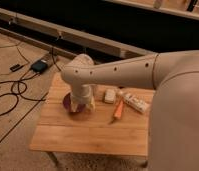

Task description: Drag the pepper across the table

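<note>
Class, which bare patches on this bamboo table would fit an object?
Bare: the light bamboo table's near strip, in front of the tool and the slim orange pepper. Crowded: the far half, where the tool, small cream block, pepper and white tube sit close together.

A lab-like test space (carpeted floor point(15, 147)), shown by loose cables point(15, 86) and a power brick point(39, 65).

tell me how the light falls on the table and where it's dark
Camera view: warm, dim light, no glare on the table; the pepper is well lit; the gripper, over the table's left part, has a dark reddish object under it, what kind unclear; background nearly black.
</note>
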### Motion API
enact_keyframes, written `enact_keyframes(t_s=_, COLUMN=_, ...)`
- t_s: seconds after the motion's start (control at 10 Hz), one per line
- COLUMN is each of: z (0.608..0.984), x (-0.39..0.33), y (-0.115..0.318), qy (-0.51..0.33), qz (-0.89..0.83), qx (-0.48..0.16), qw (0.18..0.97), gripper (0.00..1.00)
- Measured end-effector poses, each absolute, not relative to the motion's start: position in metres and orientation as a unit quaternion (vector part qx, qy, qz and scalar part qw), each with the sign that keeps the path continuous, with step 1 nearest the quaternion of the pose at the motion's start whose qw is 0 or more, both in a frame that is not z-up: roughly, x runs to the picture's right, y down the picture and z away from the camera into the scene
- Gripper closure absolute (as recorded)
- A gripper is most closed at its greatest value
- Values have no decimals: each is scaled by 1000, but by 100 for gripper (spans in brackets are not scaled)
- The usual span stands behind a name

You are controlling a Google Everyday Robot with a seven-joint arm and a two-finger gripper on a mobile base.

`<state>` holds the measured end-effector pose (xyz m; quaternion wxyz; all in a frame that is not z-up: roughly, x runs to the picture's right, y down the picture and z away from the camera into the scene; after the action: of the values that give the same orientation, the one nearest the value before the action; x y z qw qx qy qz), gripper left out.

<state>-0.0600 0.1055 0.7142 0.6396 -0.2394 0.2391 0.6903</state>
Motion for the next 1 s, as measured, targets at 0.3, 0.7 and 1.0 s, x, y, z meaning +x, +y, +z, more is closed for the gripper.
enact_keyframes(t_s=0.3, z=727, x=-15, y=115, qy=255, qz=718, qx=-219, qw=610, gripper=35)
enact_keyframes(t_s=0.7, z=752, x=30, y=135, qy=282, qz=740, qx=-203, qw=575, gripper=35)
enact_keyframes(t_s=1.0, z=777, x=49, y=151, qy=287, qz=752, qx=-202, qw=558, gripper=35)
